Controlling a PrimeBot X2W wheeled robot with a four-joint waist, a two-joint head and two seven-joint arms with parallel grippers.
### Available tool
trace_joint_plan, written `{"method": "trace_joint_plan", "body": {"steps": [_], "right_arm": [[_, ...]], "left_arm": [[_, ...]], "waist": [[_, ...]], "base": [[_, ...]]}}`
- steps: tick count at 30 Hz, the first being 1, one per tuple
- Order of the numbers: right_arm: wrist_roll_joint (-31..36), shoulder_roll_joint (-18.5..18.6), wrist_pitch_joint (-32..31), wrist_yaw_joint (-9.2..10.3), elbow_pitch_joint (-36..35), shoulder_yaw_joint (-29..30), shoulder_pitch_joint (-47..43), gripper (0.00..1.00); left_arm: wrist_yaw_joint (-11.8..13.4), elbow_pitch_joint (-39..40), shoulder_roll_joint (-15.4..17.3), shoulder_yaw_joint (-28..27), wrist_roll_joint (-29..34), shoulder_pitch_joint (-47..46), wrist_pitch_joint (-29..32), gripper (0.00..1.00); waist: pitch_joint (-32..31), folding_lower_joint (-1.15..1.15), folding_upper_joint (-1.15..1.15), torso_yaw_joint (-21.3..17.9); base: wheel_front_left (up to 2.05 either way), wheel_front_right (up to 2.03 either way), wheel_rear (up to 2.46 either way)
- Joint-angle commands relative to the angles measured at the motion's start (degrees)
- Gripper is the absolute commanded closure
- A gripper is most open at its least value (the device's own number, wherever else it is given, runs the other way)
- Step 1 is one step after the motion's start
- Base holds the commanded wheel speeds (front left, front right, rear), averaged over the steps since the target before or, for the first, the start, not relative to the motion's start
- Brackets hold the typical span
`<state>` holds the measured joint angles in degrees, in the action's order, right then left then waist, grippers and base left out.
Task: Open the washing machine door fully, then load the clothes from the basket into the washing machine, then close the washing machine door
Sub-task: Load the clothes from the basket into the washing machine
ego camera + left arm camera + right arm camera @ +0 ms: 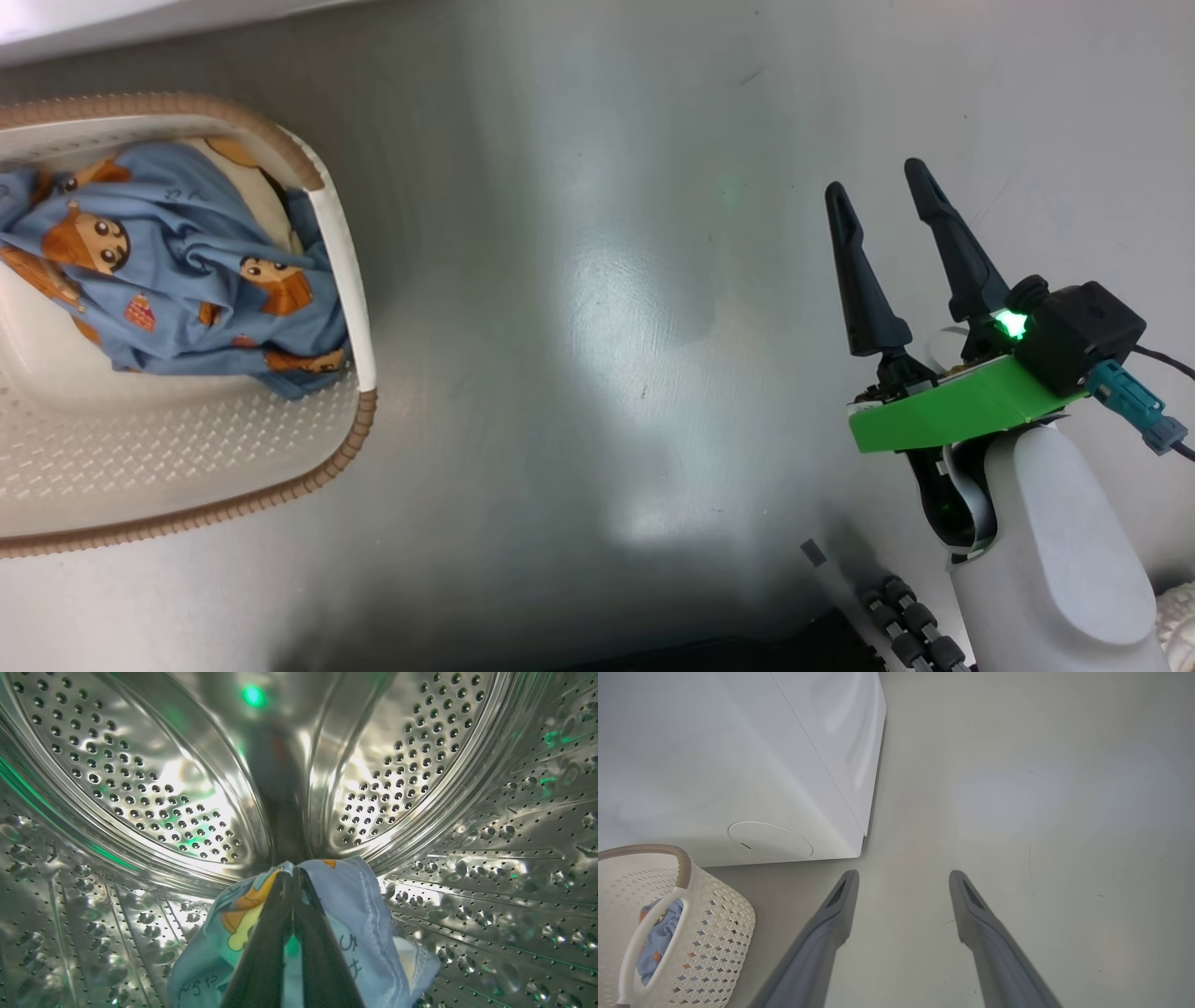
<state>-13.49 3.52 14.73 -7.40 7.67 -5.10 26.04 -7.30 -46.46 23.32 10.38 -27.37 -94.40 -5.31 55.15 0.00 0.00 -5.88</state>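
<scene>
Two hands | left hand (294, 871) clamped on clothes (364, 905) inside washing machine (140, 779) | right hand (875, 177) apart over grey floor (607, 280)

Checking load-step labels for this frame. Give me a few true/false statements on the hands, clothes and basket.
1. The left hand is shut on a blue printed garment inside the steel drum. True.
2. The right hand holds a garment. False: it is open and empty over the floor.
3. The basket is empty. False: blue clothes lie in it.
4. The basket stands close to the washing machine, near its round filter cap. True.
</scene>
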Motion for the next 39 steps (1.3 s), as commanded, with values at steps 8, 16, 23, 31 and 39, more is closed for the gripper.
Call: {"method": "trace_joint_plan", "body": {"steps": [8, 16, 23, 31, 39], "right_arm": [[-0.4, -0.6, 0.3, -0.09, -0.3, -1.5, -1.7, 0.00], [-0.3, -0.6, 0.3, -0.09, 0.0, -1.4, -1.9, 0.00], [0.1, -0.6, 0.3, -0.09, 0.1, -0.7, -2.5, 0.00], [0.6, -0.6, 0.3, -0.09, 0.5, 0.3, -3.1, 0.00], [2.4, -0.6, 0.3, -0.09, 0.7, 0.7, -3.8, 0.00]], "left_arm": [[-0.2, -5.7, 3.2, 1.2, -2.0, -2.2, 7.1, 1.00], [-0.1, -8.5, 2.9, 1.3, -3.4, -1.8, 7.4, 0.00], [-0.1, -8.4, 1.6, 1.4, -4.9, 1.6, 4.0, 0.00], [-0.2, -5.3, -0.6, 2.4, -6.2, 8.5, -0.3, 0.00], [0.1, 0.2, -1.2, 4.2, -5.6, 16.5, -4.3, 0.00]], "waist": [[-1.7, 0.00, 0.00, 0.3], [-3.4, 0.00, 0.00, 0.8], [-5.9, 0.00, 0.00, 1.8], [-8.8, 0.00, 0.00, 3.3], [-11.8, 0.00, 0.00, 4.4]], "base": [[0.00, 0.00, 0.00], [0.00, 0.00, 0.00], [0.00, 0.00, 0.00], [0.00, 0.00, 0.00], [0.00, 0.00, 0.00]]}}
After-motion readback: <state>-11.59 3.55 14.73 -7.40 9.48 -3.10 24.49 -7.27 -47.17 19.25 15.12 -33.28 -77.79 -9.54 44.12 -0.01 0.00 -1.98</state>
